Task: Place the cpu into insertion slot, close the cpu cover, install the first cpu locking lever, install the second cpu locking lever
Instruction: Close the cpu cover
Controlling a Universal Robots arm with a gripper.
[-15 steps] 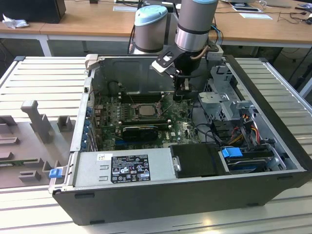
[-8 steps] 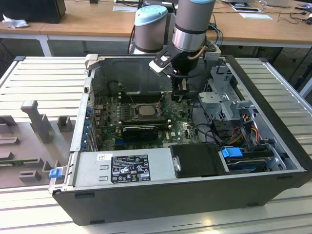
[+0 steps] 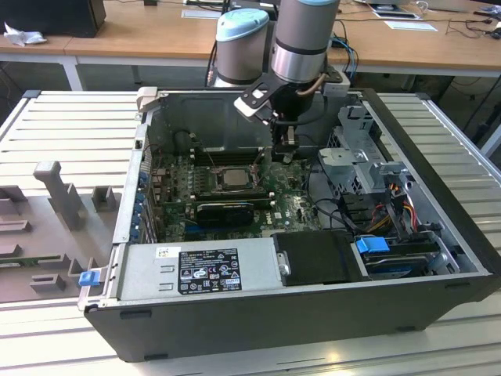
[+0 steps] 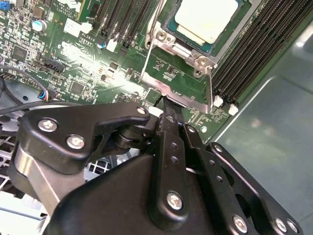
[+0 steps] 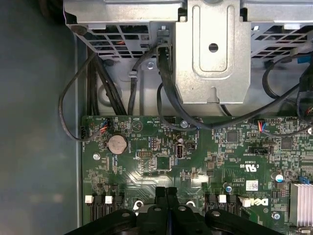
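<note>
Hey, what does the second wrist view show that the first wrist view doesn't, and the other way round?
Second wrist view: the cpu with its pale metal top, framed by silver metal, and long black memory slots. First wrist view: a round coin battery, a metal drive cage and looping black cables. Shared: the green circuit board and the black tool, shut.
</note>
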